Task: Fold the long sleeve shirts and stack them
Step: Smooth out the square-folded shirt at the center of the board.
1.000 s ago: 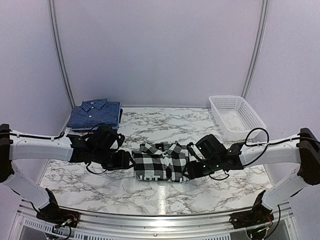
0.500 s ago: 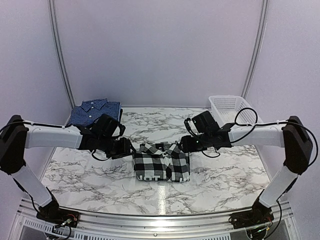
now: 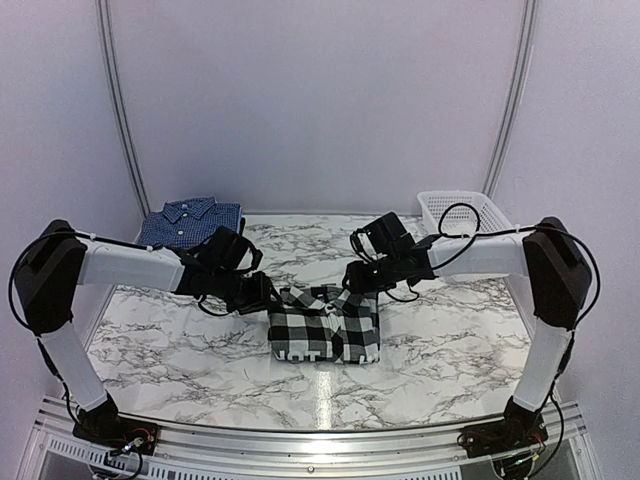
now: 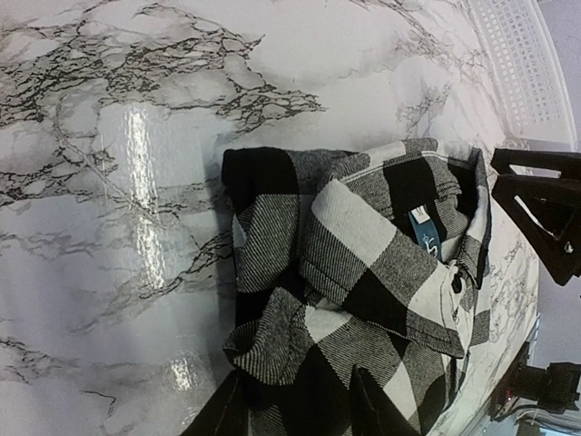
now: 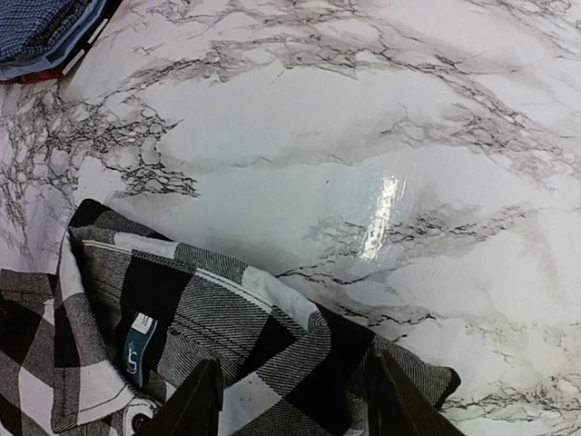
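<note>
The black-and-white checked shirt (image 3: 322, 325) lies folded into a small rectangle at mid-table, collar toward the far side, white lettering along its near edge. My left gripper (image 3: 262, 296) is at its far left corner. In the left wrist view the left gripper (image 4: 295, 381) is open, with the shirt's (image 4: 363, 245) bunched shoulder cloth between the fingers. My right gripper (image 3: 352, 280) is at the far right corner. There the right gripper (image 5: 298, 363) is open over the shirt's (image 5: 209, 309) shoulder fold. The folded dark blue shirts (image 3: 190, 226) sit stacked at the far left.
A white mesh basket (image 3: 466, 216) stands at the far right and shows in the left wrist view as the basket (image 4: 519, 64). The blue stack (image 5: 41, 32) peeks into the right wrist view. The marble table (image 3: 430, 340) runs to a metal rail at the near edge.
Both grippers have moved from the shirt's left and right sides toward its far collar corners, with the arms stretched out farther. The shirt has kept its place.
</note>
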